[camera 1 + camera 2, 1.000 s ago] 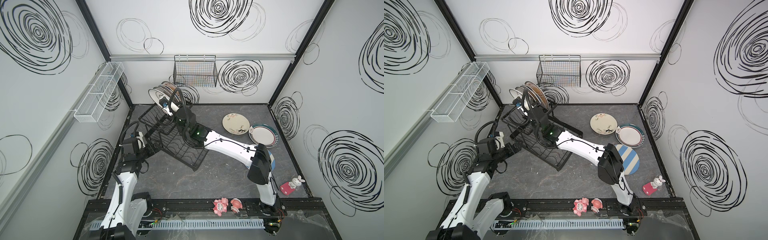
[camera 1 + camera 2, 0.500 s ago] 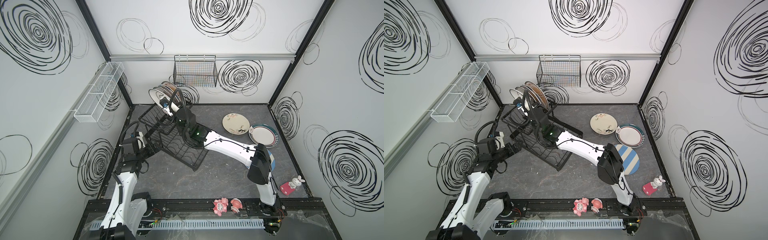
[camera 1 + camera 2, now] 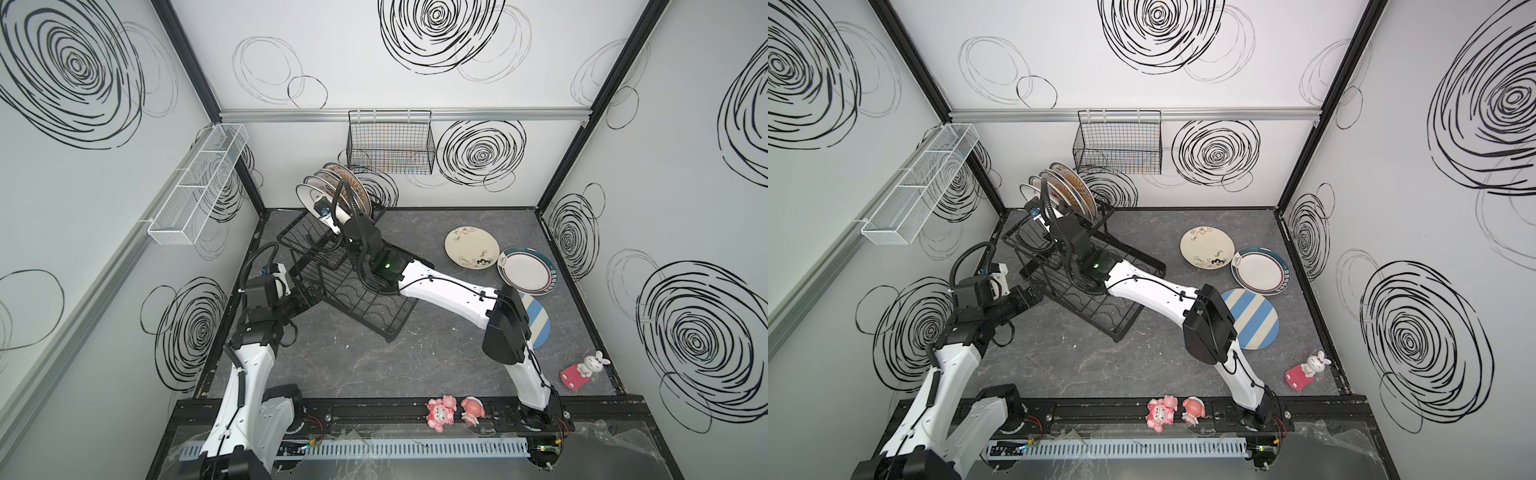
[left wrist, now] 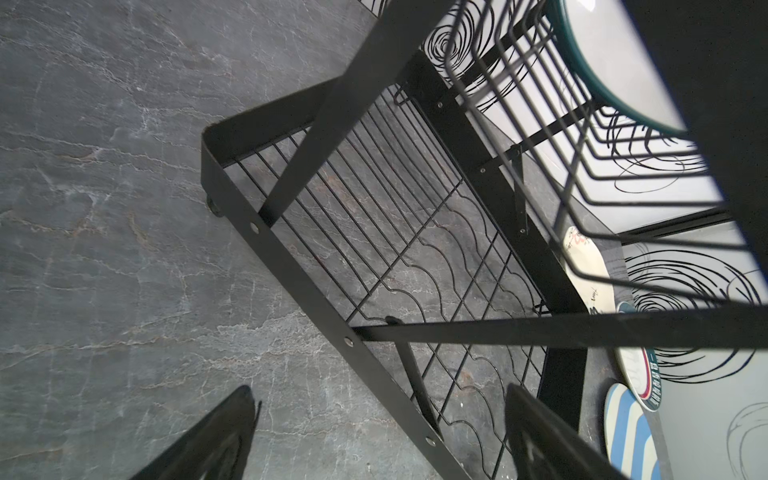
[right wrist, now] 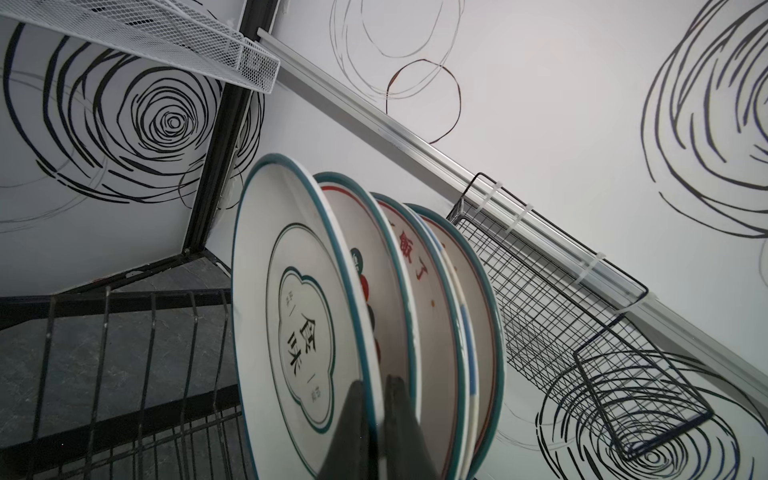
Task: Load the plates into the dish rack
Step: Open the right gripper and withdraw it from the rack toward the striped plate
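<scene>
1. Positions across the worktop [image 3: 374, 365] mostly match those of a second ago: neither the left arm, the rack nor any plate lying flat has visibly shifted, but the right arm has.
2. Dish rack [image 3: 376, 309] stands at an angle at the back left of the worktop.
3. Upright plates [image 3: 347, 185] stand in a row in the rack's raised upper basket. Three more lie flat on the right: a cream plate [image 3: 471, 248] with small drawings, a teal-rimmed plate [image 3: 527, 270] just beside it, and a blue-striped plate [image 3: 1250, 320] partly hidden by the right arm.
4. Right gripper [image 5: 374, 405] has its jaws clamped on the rim of the medallion plate [image 5: 299, 316], the frontmost of the row.
5. Left gripper [image 4: 376, 388] is at the rack's lower tray with its jaws wide apart and nothing held. The tray's edge rail runs between them, and I cannot tell whether they touch it.
</scene>
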Tool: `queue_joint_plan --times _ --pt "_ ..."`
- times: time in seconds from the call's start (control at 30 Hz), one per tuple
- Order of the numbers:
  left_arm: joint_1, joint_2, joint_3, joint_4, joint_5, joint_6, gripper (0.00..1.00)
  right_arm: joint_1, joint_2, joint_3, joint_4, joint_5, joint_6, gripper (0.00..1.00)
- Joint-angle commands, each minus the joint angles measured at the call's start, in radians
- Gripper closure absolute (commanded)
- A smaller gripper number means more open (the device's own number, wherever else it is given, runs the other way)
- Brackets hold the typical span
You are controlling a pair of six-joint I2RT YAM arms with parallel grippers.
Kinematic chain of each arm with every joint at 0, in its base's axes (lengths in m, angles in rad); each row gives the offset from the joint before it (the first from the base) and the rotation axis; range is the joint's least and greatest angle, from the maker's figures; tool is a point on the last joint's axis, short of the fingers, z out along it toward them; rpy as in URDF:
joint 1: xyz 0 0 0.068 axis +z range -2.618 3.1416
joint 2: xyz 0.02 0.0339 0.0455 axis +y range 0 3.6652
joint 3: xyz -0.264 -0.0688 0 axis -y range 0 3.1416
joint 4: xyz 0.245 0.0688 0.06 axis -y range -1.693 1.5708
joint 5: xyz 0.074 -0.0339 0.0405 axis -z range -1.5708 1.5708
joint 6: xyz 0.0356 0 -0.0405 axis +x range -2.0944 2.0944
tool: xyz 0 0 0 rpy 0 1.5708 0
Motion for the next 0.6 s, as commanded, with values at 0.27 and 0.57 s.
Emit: queue_joint_plan --times 0.27,0.57 --pt "0.007 -0.002 0.014 0.051 0.018 0.020 0.04 -0.019 0.042 0.124 -0.047 0.065 0.000 0.76" --pt "-0.003 -0.007 0.045 0.011 -0.002 0.020 0.04 0.000 0.017 0.207 -0.164 0.071 0.026 0.45"
